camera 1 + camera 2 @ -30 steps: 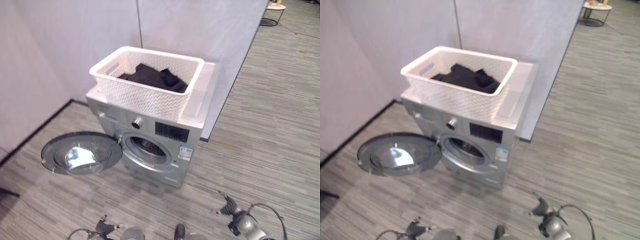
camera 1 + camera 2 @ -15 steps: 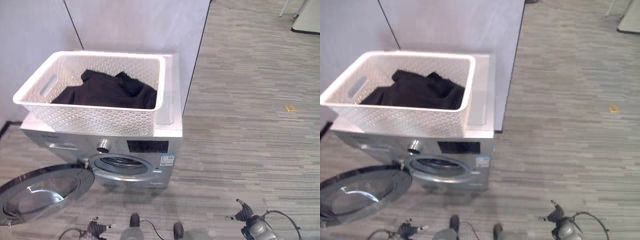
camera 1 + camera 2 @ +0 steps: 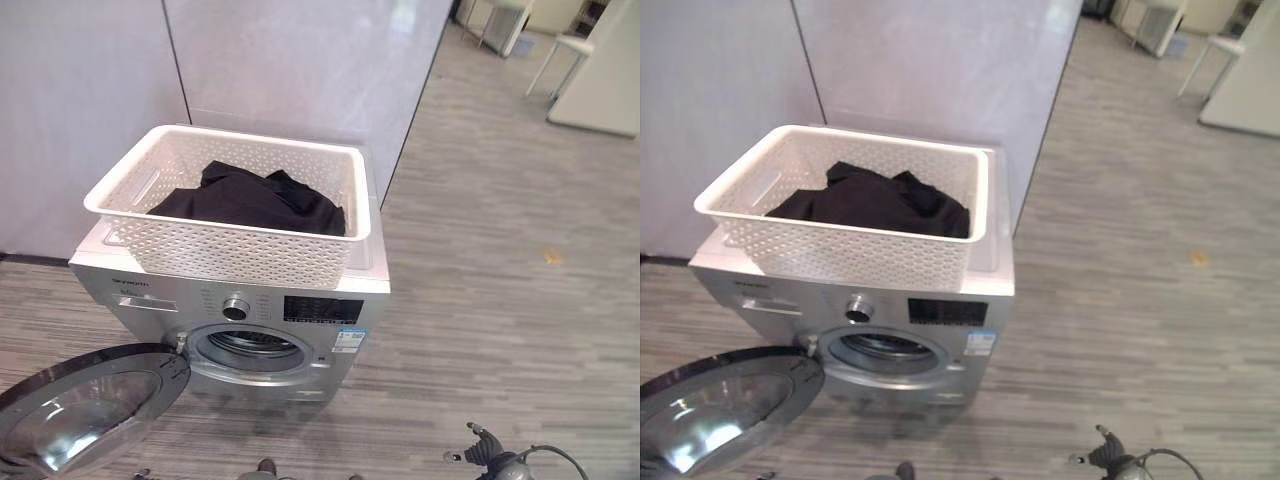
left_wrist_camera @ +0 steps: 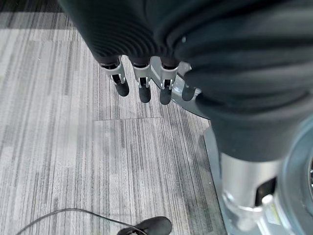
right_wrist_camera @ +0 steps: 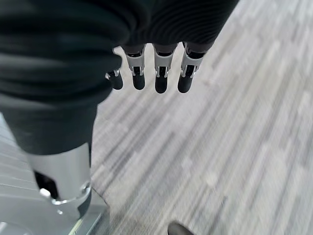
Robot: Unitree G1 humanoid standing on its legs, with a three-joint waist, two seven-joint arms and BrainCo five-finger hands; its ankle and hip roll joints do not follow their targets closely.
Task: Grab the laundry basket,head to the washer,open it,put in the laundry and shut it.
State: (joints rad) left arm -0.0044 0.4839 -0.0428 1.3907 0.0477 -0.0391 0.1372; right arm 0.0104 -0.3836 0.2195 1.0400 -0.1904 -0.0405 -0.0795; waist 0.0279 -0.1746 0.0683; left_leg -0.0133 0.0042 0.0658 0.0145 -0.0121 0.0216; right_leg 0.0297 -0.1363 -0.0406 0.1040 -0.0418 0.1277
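Both hands (image 4: 146, 83) (image 5: 156, 73) hang relaxed, empty; white lattice basket (image 3: 240, 250) holds dark laundry (image 3: 250, 200).

White perforated plastic basket (image 3: 240, 255), matt black cloth (image 3: 255, 200), glossy silver washer (image 3: 150, 295), grey striped carpet floor (image 3: 500, 300)

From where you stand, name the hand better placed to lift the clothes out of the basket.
Probably the right hand: it shows low in the left eye view. The dark clothes lie in the white basket atop the washer, whose open door blocks the left side.
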